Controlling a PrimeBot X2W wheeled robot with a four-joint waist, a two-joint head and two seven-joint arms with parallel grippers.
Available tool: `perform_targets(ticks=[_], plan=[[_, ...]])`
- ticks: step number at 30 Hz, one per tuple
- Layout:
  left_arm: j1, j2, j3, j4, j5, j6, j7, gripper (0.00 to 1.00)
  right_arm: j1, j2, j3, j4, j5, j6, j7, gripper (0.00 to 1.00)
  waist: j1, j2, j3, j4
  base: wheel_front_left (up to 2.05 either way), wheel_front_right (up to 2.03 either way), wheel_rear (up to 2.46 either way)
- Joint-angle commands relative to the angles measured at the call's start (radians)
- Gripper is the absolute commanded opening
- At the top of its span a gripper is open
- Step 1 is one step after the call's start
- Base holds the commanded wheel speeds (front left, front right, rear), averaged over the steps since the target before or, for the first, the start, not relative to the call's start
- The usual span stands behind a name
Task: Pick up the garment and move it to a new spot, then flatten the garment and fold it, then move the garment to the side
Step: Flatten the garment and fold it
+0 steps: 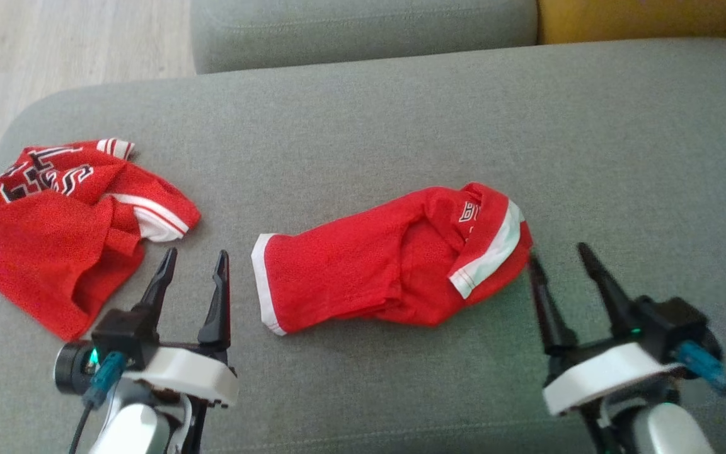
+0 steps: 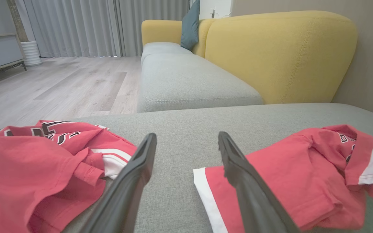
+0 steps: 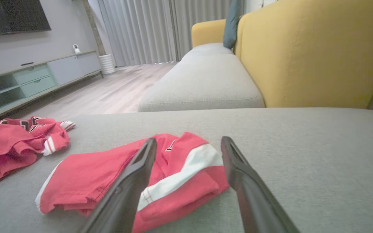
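On the sofa [image 1: 401, 113], we hold our left jaws and right jaws apart, empty, flanking the red garment [image 1: 363, 277]; a crumpled jersey [image 1: 54, 239] lies left of it.

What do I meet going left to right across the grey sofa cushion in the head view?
Crumpled red mesh jersey with black lettering → left end effector, open → rumpled red cloth garment with white trim → right end effector, open.
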Motion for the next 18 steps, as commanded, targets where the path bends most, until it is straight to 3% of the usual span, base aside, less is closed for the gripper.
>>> perform_targets(ticks=[1, 10, 18], plan=[[-0.063, 0.020, 0.039, -0.031, 0.002, 0.003, -0.012, 1.00, -0.056, -0.005, 0.041, -0.029, -0.001, -0.001, 0.008, 1.00, 0.0000, 0.0000, 0.009, 0.003, 0.00, 0.00, 0.00], [-0.101, 0.010, 0.037, -0.041, 0.013, 0.000, -0.012, 1.00, -0.121, -0.022, 0.269, 0.050, 0.086, -0.001, 0.149, 1.00, 0.0000, 0.0000, 0.074, 0.025, 0.00, 0.00, 0.00], [-0.147, -0.005, 0.036, -0.038, 0.023, -0.005, -0.012, 1.00, -0.208, -0.020, 0.345, 0.132, 0.138, -0.001, 0.216, 1.00, 0.0000, 0.0000, 0.138, 0.049, 0.00, 0.00, 0.00]])
